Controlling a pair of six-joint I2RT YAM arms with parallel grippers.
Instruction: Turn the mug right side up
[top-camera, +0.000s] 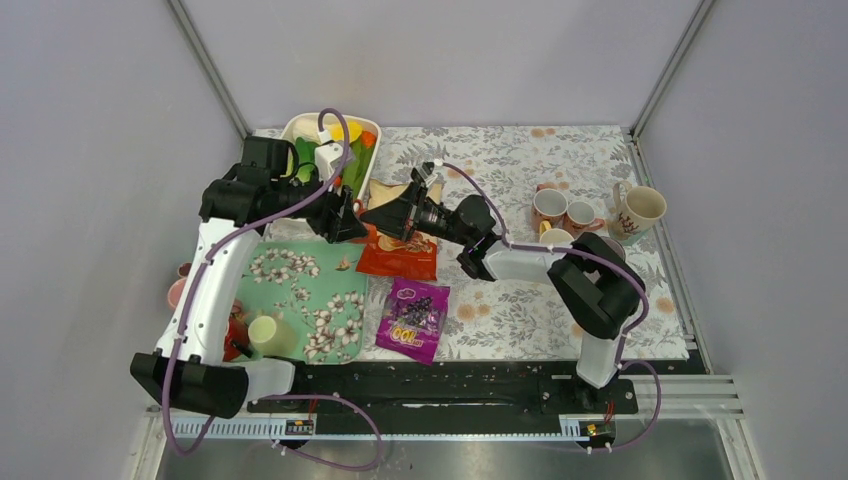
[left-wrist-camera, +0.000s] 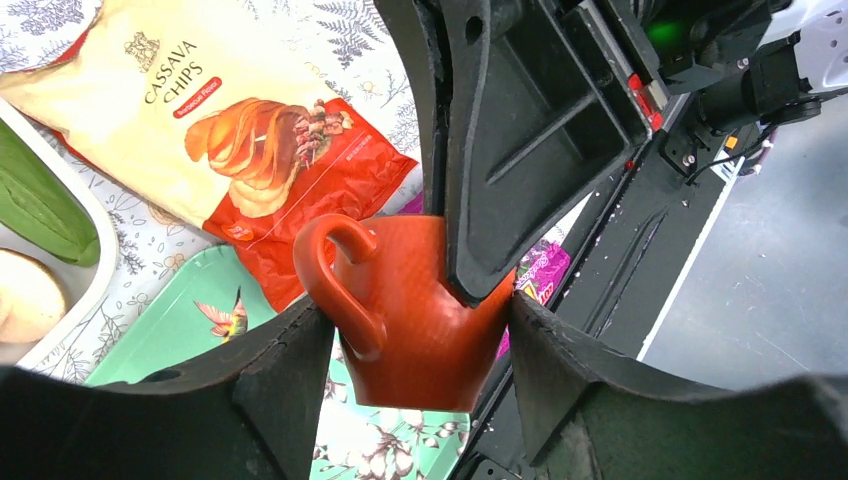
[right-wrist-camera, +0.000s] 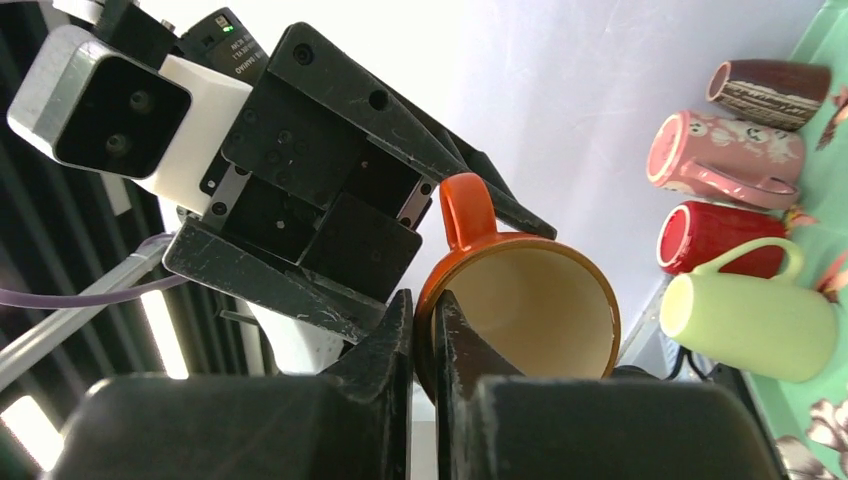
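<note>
The orange mug (left-wrist-camera: 420, 310) hangs in the air between both grippers, above the far edge of the green flowered tray (left-wrist-camera: 180, 320). In the left wrist view its side faces the camera and its handle points left. My left gripper (left-wrist-camera: 418, 305) spans it, one finger against the handle and the other against the wall. My right gripper (right-wrist-camera: 425, 310) is shut on the rim, one finger inside the cream interior (right-wrist-camera: 530, 300). In the top view the grippers meet left (top-camera: 345, 218) and right (top-camera: 385, 215), and the mug is hidden between them.
A cassava chips bag (top-camera: 400, 255) and a purple snack bag (top-camera: 413, 318) lie mid-table. A yellow-green mug (top-camera: 265, 335) lies on the tray (top-camera: 300, 290), with other mugs beside it (right-wrist-camera: 715, 238). More mugs stand at the right (top-camera: 640, 210). A white basin of vegetables (top-camera: 300, 128) is at the back.
</note>
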